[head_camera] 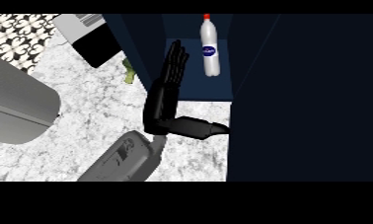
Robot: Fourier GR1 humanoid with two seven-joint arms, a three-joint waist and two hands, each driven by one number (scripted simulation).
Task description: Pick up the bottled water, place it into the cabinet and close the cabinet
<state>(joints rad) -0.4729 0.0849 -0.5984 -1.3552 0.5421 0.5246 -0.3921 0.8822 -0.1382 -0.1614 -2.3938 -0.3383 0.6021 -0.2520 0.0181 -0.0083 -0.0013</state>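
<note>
The bottled water (211, 45), white with a red cap and a blue label, is inside the dark blue cabinet (204, 89), apart from any hand. My left hand (169, 77) is open, fingers straight and pointing away from me, lying along the inner edge of the cabinet's left door (134, 45). Its thumb (207, 128) sticks out to the right near the cabinet's front edge. The hand is just left of the bottle and does not touch it. A broad dark panel (306, 94) of the cabinet fills the right side. My right hand does not show.
A grey rounded appliance (22, 104) sits at the left on the marble counter (94, 104). A black-and-white flat object (91, 38) lies at the back left. Something green (130, 72) peeks out behind the left door.
</note>
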